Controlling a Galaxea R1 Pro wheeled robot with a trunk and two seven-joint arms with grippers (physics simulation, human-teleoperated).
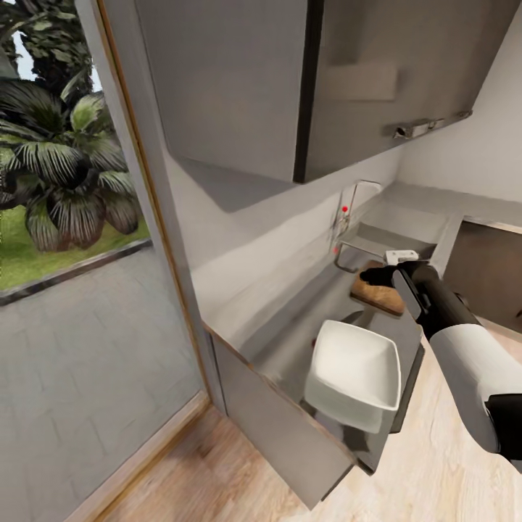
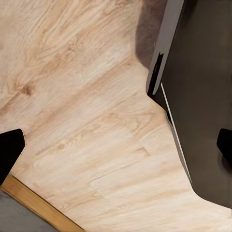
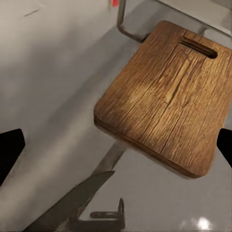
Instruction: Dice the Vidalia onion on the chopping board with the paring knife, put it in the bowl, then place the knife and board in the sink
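Right claw (image 3: 117,147) hovers over the near end of the chopping board (image 3: 164,106), its two dark fingertips (image 3: 9,150) wide apart and holding nothing. The left claw (image 2: 116,147) hangs low over the wooden floor (image 2: 82,96) beside a dark cabinet (image 2: 203,96), also spread and empty. The board lies flat on the tabletop (image 1: 283,326) with its slot handle toward the sink (image 1: 391,235), and its top is bare, with no onion on it. The bowl (image 1: 355,373) sits on the same tabletop nearer the robot, close to the front edge and apart from the board. A grey pointed blade, taken to be the paring knife (image 3: 72,203), shows just off the board's near edge. I cannot tell whether it lies flat there, and its handle is out of frame. The onion cannot be made out, since the basin floor is largely hidden behind the arm and the rim in the head view. Judgement: the step in hand is fetching the onion, so the right arm should carry on past the board's far end and over the sink rim, staying clear of the tap (image 1: 355,192) at the basin's left. Descend with the claw wide, centre on the bulb and close gently, as a round onion may roll or squirt sideways. Lift straight up before returning, then set it down mid-board, away from the slot.
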